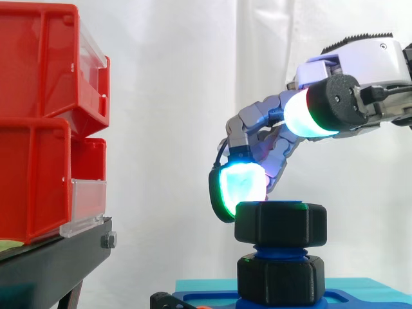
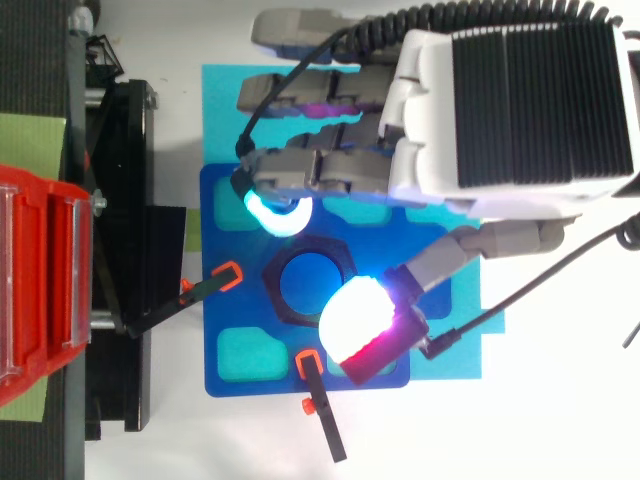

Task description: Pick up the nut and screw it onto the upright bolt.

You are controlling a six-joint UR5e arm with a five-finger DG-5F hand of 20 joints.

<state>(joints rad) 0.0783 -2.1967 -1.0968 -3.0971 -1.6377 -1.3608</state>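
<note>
While the black hex nut (image 1: pixel 280 223) sits level atop the upright blue bolt (image 1: pixel 279 250), its bore axis vertical, the hand (image 1: pixel 360 71) hovers above with fingers and thumb apart. One glowing fingertip (image 1: pixel 239 183) meets the nut's upper edge, and the thumb pad (image 1: pixel 302 112) is well clear above.

Robot lab, white curtain (image 1: pixel 187 90), red bins (image 1: pixel 38 129), black stand (image 1: pixel 55 261)

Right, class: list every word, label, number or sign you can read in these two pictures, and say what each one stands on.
There is no readable text in either view.
The red bins, the black nut, the blue plate and the hand show no words, numbers or signs.
</note>
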